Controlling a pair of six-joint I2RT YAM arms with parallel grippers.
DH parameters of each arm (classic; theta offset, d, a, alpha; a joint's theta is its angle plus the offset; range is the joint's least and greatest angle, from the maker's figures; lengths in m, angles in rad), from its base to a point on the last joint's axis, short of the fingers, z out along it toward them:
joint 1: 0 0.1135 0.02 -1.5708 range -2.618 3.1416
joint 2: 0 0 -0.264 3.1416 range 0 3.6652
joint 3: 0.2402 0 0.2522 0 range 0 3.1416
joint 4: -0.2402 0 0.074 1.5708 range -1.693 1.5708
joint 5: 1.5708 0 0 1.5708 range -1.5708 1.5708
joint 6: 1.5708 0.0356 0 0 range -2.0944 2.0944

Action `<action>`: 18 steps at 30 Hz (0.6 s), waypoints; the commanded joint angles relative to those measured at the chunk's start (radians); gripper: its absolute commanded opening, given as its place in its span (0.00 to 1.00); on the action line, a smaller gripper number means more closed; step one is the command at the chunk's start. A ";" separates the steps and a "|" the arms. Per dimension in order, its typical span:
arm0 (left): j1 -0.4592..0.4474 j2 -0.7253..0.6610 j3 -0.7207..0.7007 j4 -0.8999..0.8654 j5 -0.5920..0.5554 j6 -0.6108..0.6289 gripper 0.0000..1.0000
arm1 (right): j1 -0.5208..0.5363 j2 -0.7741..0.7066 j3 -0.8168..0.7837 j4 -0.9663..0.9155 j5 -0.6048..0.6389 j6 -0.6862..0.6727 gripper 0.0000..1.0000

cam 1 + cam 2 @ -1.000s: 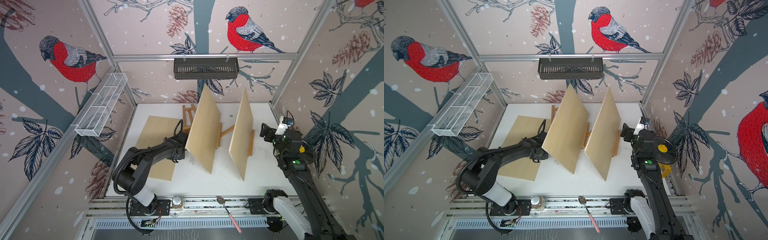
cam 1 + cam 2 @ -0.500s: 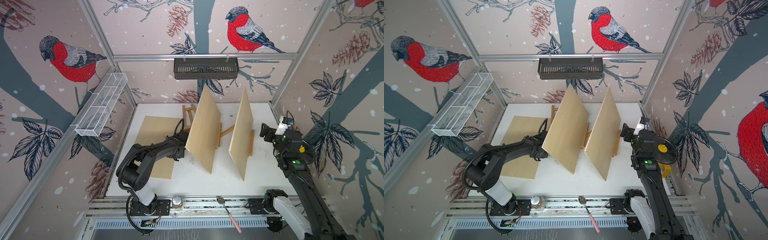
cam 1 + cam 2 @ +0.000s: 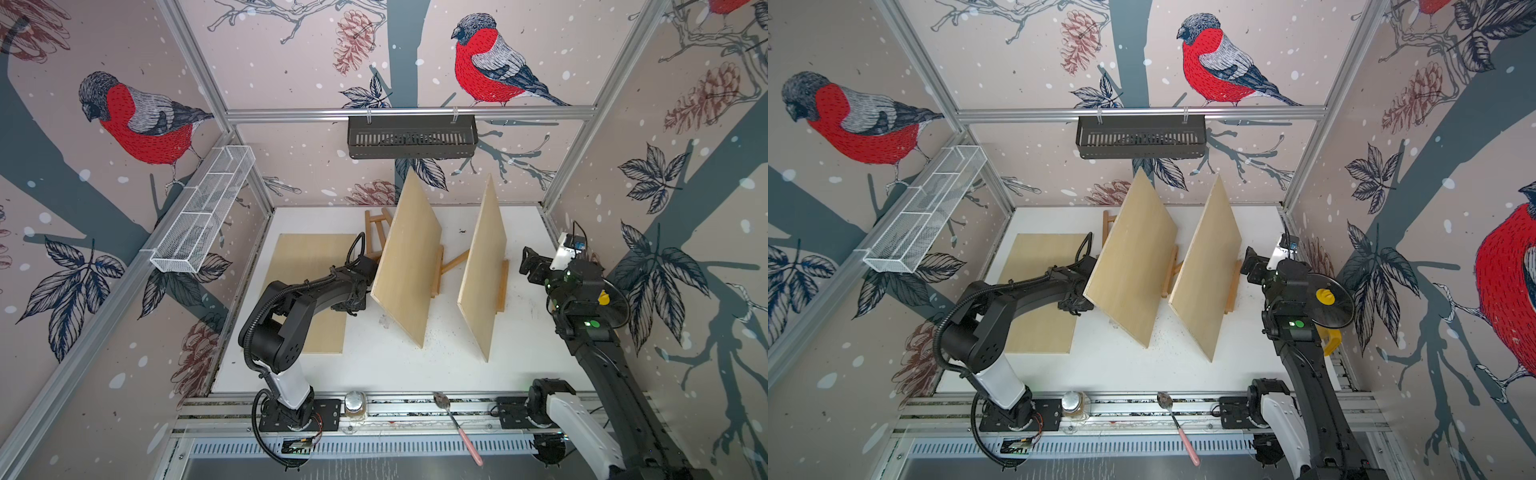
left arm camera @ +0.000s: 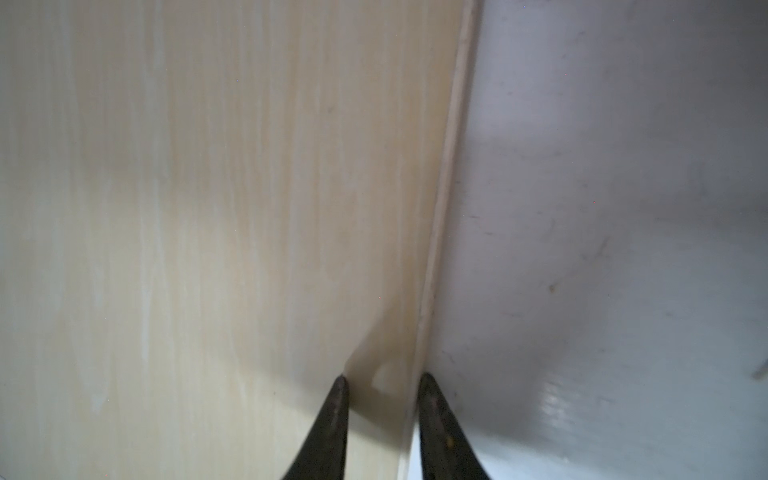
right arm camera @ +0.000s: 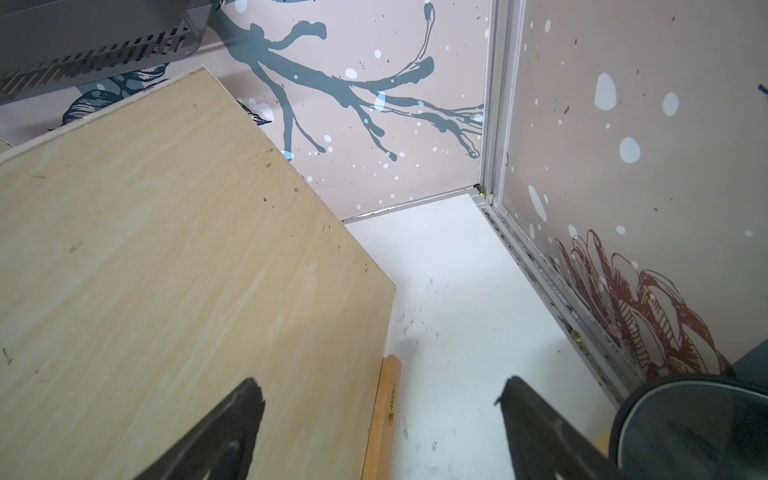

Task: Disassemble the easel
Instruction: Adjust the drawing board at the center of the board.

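Judging by how things lay, the job was under halfway: a flat board (image 3: 299, 266) lay on the table (image 3: 374, 370) beneath the left pincer (image 4: 382, 378), off any stand, while two more boards stood propped and no easel had been taken down or folded. Just right of the left pincer leaned the mid board (image 3: 409, 257). Its easel (image 3: 376, 232) showed as a bit of frame beyond that pincer, toward the back wall (image 3: 311, 174), and as a ledge at the board's right-hand foot. Just left of the right pincer (image 5: 382, 390) stood the right board (image 3: 484, 266) on a second easel (image 3: 504, 286), whose ledge (image 5: 386, 415) showed between that pincer's tips in the wrist view.

Both easels faced the right pincer, with the boards tipped back toward the left one; the second easel's rear leg (image 3: 455, 264) reached that way too. Each board's foot, and the ledge under it, ran lengthwise from the front rail (image 3: 415, 405) to the back wall. The boards rose steeply, tilted rather than plumb.

The left pincer's jaws were parted only narrowly, straddling the flat board's edge, one tip over wood and one over table, and seemed to clamp nothing. The right pincer gaped wide and empty. What remained, I judged, was lifting both boards off and then collapsing the easels
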 commanded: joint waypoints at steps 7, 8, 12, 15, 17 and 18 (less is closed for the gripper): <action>0.018 -0.026 0.026 -0.064 0.090 -0.009 0.37 | -0.003 0.002 0.004 0.025 0.007 0.009 0.91; 0.025 -0.050 0.026 -0.078 0.086 -0.011 0.39 | -0.003 0.003 0.004 0.025 0.007 0.008 0.91; 0.094 -0.158 0.112 -0.123 0.110 0.001 0.40 | -0.003 0.004 0.005 0.024 0.003 0.009 0.91; 0.144 -0.219 0.194 -0.160 0.120 0.024 0.40 | -0.003 0.003 0.007 0.022 0.003 0.009 0.91; 0.168 -0.239 0.254 -0.165 0.121 0.044 0.39 | -0.003 0.002 0.007 0.024 0.003 0.009 0.91; 0.177 -0.243 0.287 -0.154 0.133 0.058 0.39 | -0.003 0.004 0.007 0.025 0.003 0.009 0.91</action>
